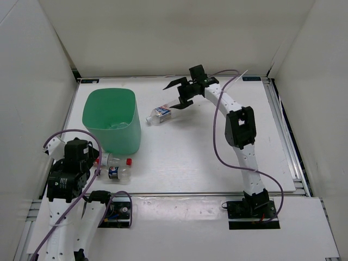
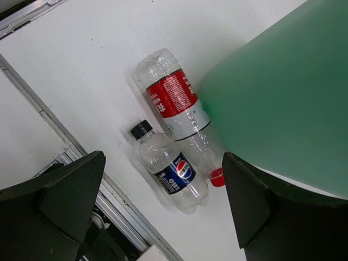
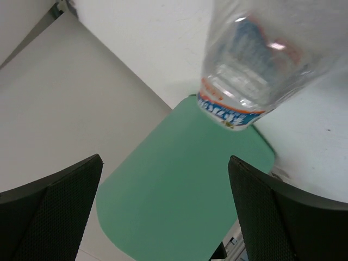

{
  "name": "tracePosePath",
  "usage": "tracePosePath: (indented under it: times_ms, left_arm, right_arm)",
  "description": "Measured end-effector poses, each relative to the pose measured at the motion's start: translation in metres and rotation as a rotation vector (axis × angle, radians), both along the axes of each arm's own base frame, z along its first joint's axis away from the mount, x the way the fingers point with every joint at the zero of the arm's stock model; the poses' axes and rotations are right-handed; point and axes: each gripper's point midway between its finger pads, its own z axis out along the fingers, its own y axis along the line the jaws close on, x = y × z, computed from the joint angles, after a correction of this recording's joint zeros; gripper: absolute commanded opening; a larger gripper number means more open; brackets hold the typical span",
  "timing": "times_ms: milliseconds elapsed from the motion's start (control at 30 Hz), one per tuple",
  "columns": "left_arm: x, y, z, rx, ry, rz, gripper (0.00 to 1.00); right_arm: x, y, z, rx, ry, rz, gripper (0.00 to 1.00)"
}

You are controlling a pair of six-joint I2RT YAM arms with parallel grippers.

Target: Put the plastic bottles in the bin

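Spread for a grasp, our right hand (image 1: 176, 97) faces the white-blue bottle (image 1: 160, 114) by the bin (image 1: 111, 138); our left hand (image 2: 163, 159), likewise spread, overhangs two more bottles (image 2: 175, 103).

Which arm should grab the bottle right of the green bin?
Right. The right gripper hangs open by that white-blue bottle; the left gripper is beside the bin, over the red-label bottle and blue-label bottle.

The mint-green bin (image 1: 117, 141) stands upright, close beside one jaw of the left gripper (image 2: 163, 179). In the gap between those spread jaws lie two touching bottles: the red-label bottle (image 2: 175, 103), its red cap by the bin's wall, and the black-capped dark-blue-label bottle (image 2: 171, 171). The white-blue-label bottle (image 1: 160, 114) lies flat just ahead of the parted jaws of the right gripper (image 3: 165, 159).
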Motion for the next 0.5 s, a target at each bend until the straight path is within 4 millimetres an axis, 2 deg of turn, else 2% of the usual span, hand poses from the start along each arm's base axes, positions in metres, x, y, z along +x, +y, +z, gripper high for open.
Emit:
tracePosePath:
  times_ms: [233,500]
  left_arm:
    - [-0.001,0.003,-0.001,0.000,0.001,0.028,1.00]
    - [-0.004,0.006,-0.002,0.009,0.017,0.047,1.00]
  right_arm:
    - [-0.007,-0.005,-0.037,-0.030,0.131,-0.010,1.00]
    - [-0.002,-0.020,-0.053,-0.036,0.191,-0.037,1.00]
